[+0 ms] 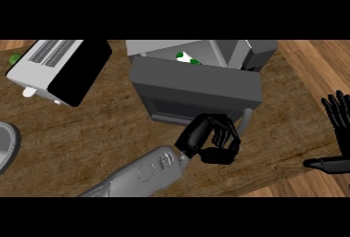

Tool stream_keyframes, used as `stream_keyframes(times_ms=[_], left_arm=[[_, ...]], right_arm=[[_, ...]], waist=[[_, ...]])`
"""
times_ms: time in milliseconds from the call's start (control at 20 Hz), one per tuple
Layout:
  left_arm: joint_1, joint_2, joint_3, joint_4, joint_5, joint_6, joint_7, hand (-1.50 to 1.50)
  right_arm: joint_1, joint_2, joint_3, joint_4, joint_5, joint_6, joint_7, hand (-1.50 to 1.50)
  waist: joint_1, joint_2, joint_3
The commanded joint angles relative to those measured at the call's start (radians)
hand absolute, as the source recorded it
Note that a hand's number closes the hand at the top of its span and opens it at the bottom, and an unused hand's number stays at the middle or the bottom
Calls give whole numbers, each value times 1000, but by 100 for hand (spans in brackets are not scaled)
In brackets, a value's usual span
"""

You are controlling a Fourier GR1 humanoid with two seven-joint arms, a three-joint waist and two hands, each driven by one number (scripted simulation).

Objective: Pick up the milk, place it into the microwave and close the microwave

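While milk sits inside, left robot hand touches door.

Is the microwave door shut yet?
Not yet. The microwave door hangs partly open, the milk showing inside behind it. The left hand is at the door's edge.

milk mostly hidden behind the microwave door; right robot hand cut off by the edge.

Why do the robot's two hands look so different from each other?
The left robot hand has curled fingers and sits at the microwave door; the right robot hand is spread open. The left is mid-counter; the right rests at the right edge, touching nothing. Both are black.
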Motion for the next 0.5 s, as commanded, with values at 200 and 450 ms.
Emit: stream_keyframes(times_ms=[200,450], left_arm=[[-151,-9,44,70,71,47,-8,150],[-226,-9,67,106,117,64,8,150]], right_arm=[[-60,-25,6,-47,-47,81,5,-150],[-98,-23,25,-68,-73,105,36,-150]], waist=[[-66,21,4],[-87,34,7]])
